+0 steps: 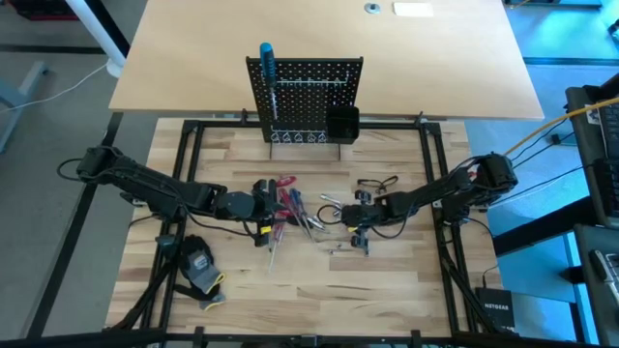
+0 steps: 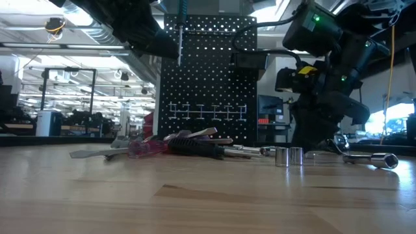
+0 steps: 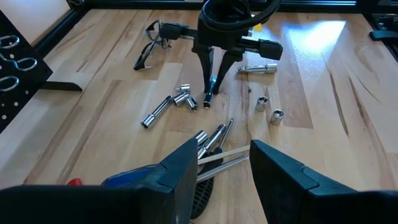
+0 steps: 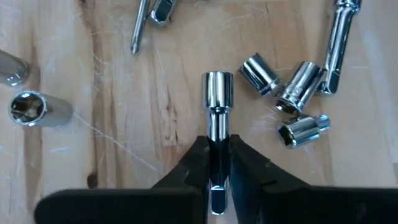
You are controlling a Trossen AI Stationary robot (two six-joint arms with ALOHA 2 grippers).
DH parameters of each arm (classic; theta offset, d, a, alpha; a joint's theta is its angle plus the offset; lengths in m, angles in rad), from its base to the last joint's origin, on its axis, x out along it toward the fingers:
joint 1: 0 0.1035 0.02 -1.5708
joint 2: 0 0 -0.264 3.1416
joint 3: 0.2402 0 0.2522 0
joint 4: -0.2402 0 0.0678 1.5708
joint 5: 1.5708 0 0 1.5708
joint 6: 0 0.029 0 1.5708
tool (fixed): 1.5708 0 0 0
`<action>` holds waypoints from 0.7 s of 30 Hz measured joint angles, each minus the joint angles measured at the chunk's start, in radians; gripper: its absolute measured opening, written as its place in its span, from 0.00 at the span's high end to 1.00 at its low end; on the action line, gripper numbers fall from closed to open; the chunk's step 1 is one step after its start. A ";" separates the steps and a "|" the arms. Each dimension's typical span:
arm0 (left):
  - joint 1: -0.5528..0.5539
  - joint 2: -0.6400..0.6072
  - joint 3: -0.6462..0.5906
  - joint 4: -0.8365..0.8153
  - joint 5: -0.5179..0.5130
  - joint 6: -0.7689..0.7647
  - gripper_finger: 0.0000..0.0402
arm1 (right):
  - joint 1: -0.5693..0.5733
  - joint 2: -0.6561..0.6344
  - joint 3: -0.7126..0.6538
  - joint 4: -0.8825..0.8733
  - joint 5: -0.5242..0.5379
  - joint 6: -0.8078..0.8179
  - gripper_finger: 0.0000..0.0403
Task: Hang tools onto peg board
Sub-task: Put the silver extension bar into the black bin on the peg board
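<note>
The black peg board stands upright at the table's far middle, and a blue-handled screwdriver hangs on its left side. A heap of screwdrivers lies at mid-table. My left gripper hovers open over the heap's left part, touching nothing. Just right of the heap my right gripper is shut on a silver bit that lies among loose silver sockets. My right gripper pinches the silver bit by its slim shank between its two fingers. The fingers slant down from the table's right side. The bit's wider socket end points away from the fingers, and the bit seems to rest on the wood.
A black-and-yellow glove lies near the front left. A small black bin sits on the board's lower right. Two more sockets and a silver rod lie beside my right gripper. Dark wire-like pieces lie farther back.
</note>
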 joint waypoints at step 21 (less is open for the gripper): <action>0.001 0.000 0.000 0.019 0.000 0.006 0.66 | -0.052 -0.524 0.000 0.028 0.122 -0.164 0.89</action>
